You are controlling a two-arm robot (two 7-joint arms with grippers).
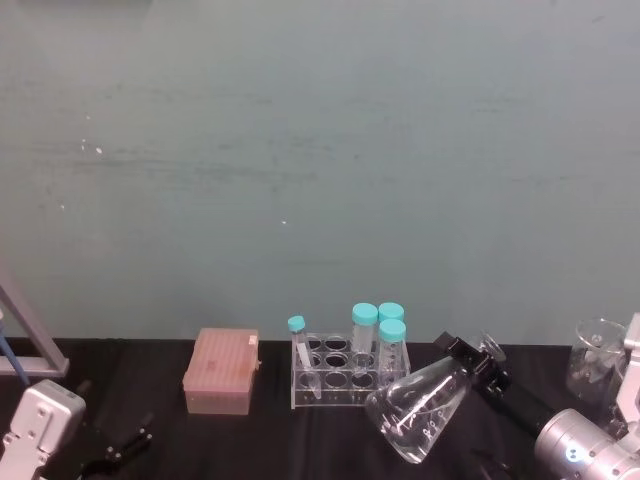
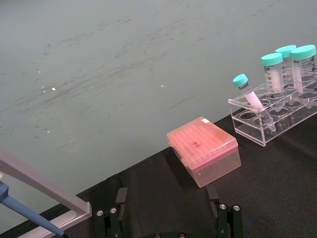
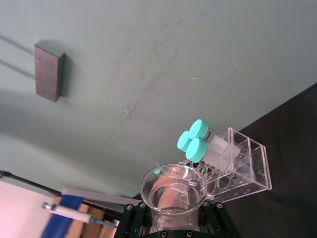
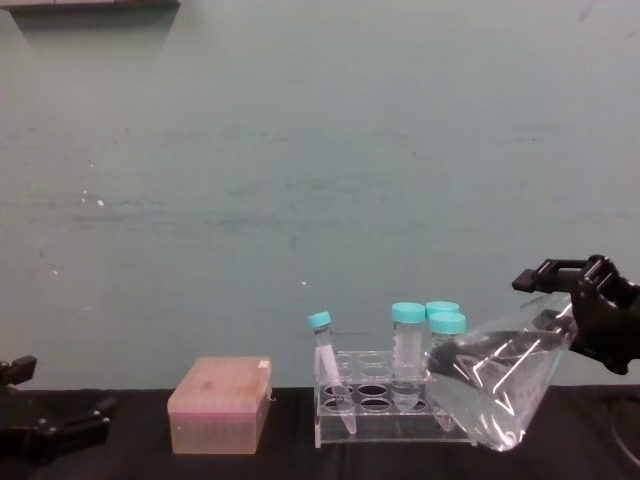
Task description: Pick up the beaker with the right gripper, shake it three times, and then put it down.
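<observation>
The beaker (image 1: 420,412), a clear conical flask, hangs tilted above the black table, its wide base swung down and left toward the tube rack. My right gripper (image 1: 477,362) is shut on its neck, reaching in from the right. The chest view has the beaker (image 4: 495,390) leaning beside the rack, with the right gripper (image 4: 572,305) at its neck. In the right wrist view the beaker's flared rim (image 3: 173,191) sits between the black jaws. My left gripper (image 1: 122,447) rests low at the left, open and empty, its fingers (image 2: 120,197) spread wide.
A clear tube rack (image 1: 345,378) with teal-capped tubes stands just left of the beaker. A pink tip box (image 1: 222,372) lies farther left. Another glass vessel (image 1: 597,360) stands at the far right. A pipette stand (image 1: 25,340) is at the left edge.
</observation>
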